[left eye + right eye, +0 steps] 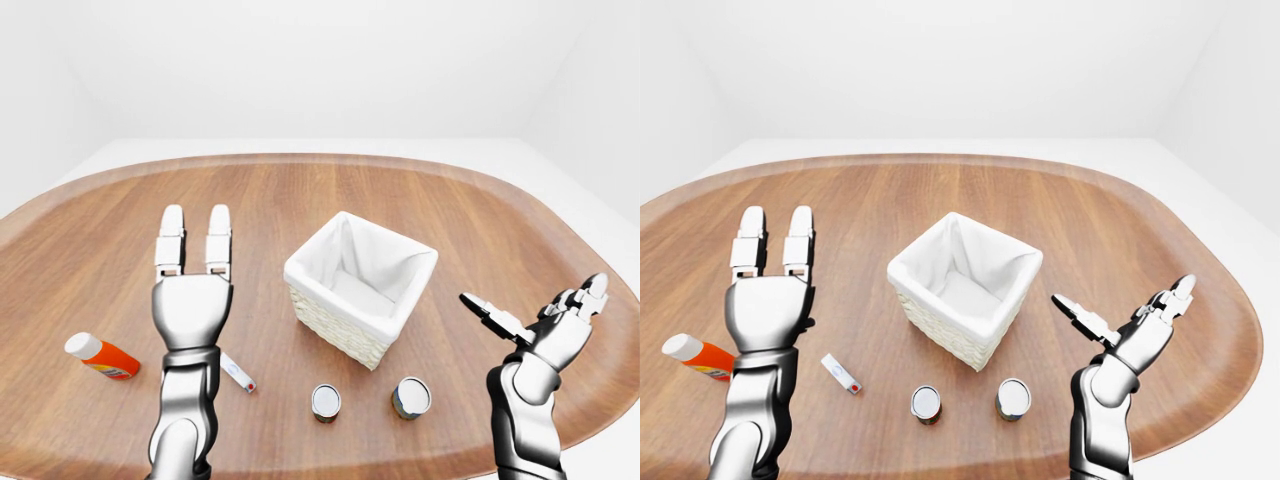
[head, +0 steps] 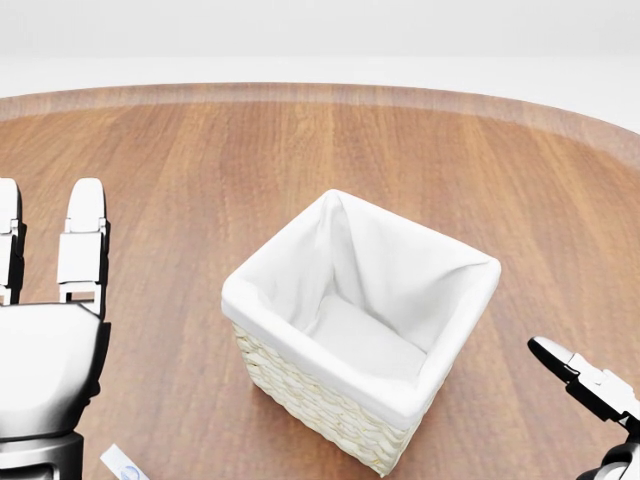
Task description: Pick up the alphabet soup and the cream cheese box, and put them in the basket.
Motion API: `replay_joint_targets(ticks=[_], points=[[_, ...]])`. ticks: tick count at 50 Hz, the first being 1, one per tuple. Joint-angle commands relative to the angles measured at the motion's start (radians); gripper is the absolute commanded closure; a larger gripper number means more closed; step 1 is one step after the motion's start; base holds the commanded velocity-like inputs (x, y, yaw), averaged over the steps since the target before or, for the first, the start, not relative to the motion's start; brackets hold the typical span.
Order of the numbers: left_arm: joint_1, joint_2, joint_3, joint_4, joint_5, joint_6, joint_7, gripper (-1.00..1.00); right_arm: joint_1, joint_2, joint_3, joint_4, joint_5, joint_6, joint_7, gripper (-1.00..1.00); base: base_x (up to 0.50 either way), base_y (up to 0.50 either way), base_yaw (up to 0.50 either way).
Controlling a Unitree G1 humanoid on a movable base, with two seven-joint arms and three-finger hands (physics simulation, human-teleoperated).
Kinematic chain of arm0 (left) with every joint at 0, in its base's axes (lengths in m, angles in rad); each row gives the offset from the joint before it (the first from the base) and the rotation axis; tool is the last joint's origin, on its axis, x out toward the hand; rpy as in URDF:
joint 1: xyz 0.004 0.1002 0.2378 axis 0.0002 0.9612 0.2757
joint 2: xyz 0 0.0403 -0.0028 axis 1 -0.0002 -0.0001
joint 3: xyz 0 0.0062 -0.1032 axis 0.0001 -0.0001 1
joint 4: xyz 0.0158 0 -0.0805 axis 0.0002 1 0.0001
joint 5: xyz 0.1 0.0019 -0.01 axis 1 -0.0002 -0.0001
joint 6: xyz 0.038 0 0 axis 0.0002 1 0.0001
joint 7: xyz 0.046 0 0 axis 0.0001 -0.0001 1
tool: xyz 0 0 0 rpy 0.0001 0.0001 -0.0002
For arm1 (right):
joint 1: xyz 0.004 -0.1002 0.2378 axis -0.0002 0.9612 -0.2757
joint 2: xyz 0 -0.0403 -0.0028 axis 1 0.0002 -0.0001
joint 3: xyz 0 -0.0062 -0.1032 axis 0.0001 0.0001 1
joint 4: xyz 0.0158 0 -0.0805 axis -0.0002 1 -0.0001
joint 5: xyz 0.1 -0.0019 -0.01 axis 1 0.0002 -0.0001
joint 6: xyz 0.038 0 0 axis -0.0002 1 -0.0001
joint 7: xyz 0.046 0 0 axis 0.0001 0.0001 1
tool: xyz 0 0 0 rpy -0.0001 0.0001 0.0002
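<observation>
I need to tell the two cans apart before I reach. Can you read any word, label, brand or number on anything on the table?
No text can be read in any view.
Left can: label too small to read.
Right can: label too small to read.
Small flat box: only a red dot shows, print blurred.
Orange bottle: no readable print.
Basket: no markings.

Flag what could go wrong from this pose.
Two similar cans stand side by side below the basket; the labels don't show, so the wrong one may get picked. The small box lies flat beside the left arm; the open left hand may struggle to pinch it.
</observation>
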Motion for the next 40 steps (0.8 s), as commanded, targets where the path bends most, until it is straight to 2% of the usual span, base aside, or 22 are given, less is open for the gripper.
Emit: replay_joint_targets(ticks=[1,2,4,5,12,14,15,18,24,26,28,29,30,32,35,38,39,40], points=[[0.009,0.002,0.004,-0.020,0.004,-0.004,-0.023,-1.00,0.002,0.001,-0.001,-0.002,-0.001,0.000,0.000,-1.00,0.00,0.00,0.00],[0.016,0.003,0.004,-0.036,0.005,-0.009,-0.029,-1.00,0.004,0.002,0.000,-0.008,-0.001,0.005,0.000,-1.00,0.00,0.00,0.00],[0.033,0.010,0.000,-0.051,0.014,-0.035,-0.029,-1.00,0.004,0.002,0.000,-0.008,-0.001,0.004,0.000,-1.00,0.00,0.00,0.00],[0.042,0.004,-0.001,-0.056,0.017,-0.039,-0.029,-1.00,0.007,0.004,0.000,-0.017,-0.002,0.010,0.000,-1.00,0.00,0.00,0.00],[0.085,-0.003,0.005,-0.105,0.023,-0.066,-0.049,-1.00,0.003,0.002,0.000,-0.001,-0.002,-0.002,0.000,-1.00,0.00,0.00,0.00],[0.095,-0.004,0.008,-0.125,0.026,-0.080,-0.064,-1.00,0.001,0.001,-0.001,0.007,-0.001,-0.007,0.000,-1.00,0.00,0.00,0.00],[0.104,-0.004,0.007,-0.131,0.023,-0.093,-0.086,-1.00,0.005,0.003,0.001,-0.011,-0.001,0.006,0.000,-1.00,0.00,0.00,0.00],[0.118,-0.010,0.010,-0.149,0.029,-0.107,-0.093,-1.00,0.002,0.002,0.001,-0.004,-0.002,0.003,0.000,-1.00,0.00,0.00,0.00],[0.145,-0.022,0.023,-0.192,0.065,-0.107,-0.070,-1.00,-0.003,0.000,0.001,0.014,-0.003,-0.008,0.000,-1.00,0.00,0.00,0.00],[0.164,-0.031,0.026,-0.206,0.053,-0.108,-0.103,-1.00,-0.002,-0.001,0.002,0.011,-0.003,-0.007,0.000,-1.00,0.00,0.00,0.00],[0.165,-0.035,0.028,-0.209,0.075,-0.098,-0.103,-1.00,-0.001,0.000,0.002,0.010,-0.003,-0.007,0.000,-1.00,0.00,0.00,0.00],[0.171,-0.033,0.025,-0.211,0.064,-0.109,-0.099,-1.00,-0.001,0.000,0.003,0.008,-0.003,-0.005,0.000,-1.00,0.00,0.00,0.00],[0.183,-0.033,0.021,-0.214,0.017,-0.131,-0.106,-1.00,-0.002,-0.001,0.002,0.011,-0.003,-0.007,0.000,-1.00,0.00,0.00,0.00],[0.197,-0.036,0.007,-0.204,0.064,-0.129,-0.090,-1.00,-0.002,-0.001,0.002,0.011,-0.003,-0.006,0.000,-1.00,0.00,0.00,0.00],[0.205,-0.031,-0.004,-0.165,0.064,-0.140,-0.080,-1.00,-0.002,-0.002,0.002,0.011,-0.003,-0.005,0.000,-1.00,0.00,0.00,0.00],[0.197,-0.027,-0.009,-0.110,0.065,-0.130,-0.060,-1.00,-0.002,-0.001,0.003,0.009,-0.002,-0.006,0.000,-1.00,0.00,0.00,0.00],[0.196,-0.016,-0.012,-0.096,0.044,-0.148,-0.059,-1.00,-0.002,-0.001,0.003,0.009,-0.003,-0.005,0.000,-1.00,0.00,0.00,0.00],[0.202,-0.020,-0.013,-0.092,0.049,-0.139,-0.057,-1.00,-0.003,-0.002,0.002,0.014,-0.002,-0.008,0.000,-1.00,0.00,0.00,0.00]])
